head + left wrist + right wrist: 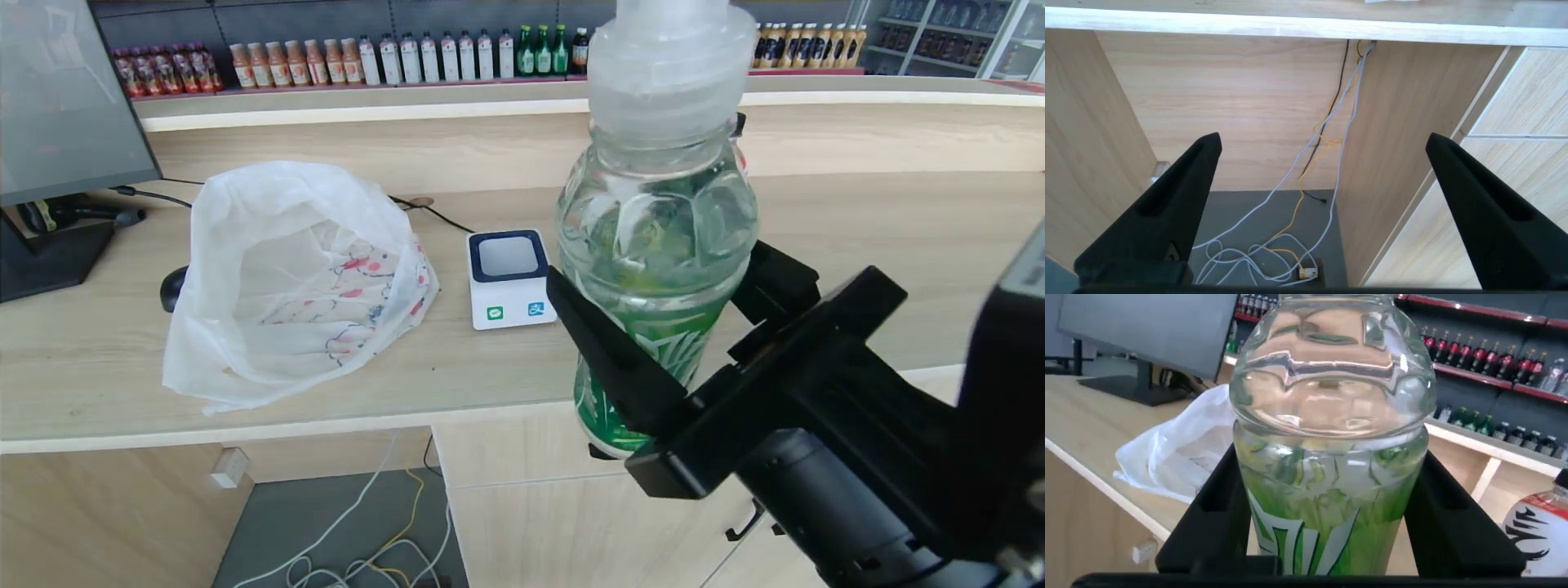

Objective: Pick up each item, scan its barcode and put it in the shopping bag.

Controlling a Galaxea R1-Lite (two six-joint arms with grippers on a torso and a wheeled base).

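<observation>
- The right claw point(665, 282) is clamped on a clear plastic bottle point(657, 237) with a green label. One black finger presses each side of its labelled lower half.
- The bottle stands upright in that grip with its pale cap on top. It is held in the air close to the head camera, above the near edge of the wooden counter point(898, 245).
- In the head view the bottle shows just to the right of a small white scanner point(508, 278). The scanner sits on the counter with its dark-framed window facing up.
- The white plastic shopping bag point(286, 278) lies on the counter just left of the scanner. Its mouth is open, and red and blue print shows inside.
- The left claw point(1323, 143) is down by the recess under the counter, with its fingers spread wide and nothing between them. Past it, white and yellow cables point(1290, 237) trail onto the grey floor.
- A dark monitor point(65, 90) on a stand is at the counter's far left. A black mouse point(173, 287) sits at the bag's left edge.
- Rows of drink bottles point(367, 57) line the shelf behind the counter.
</observation>
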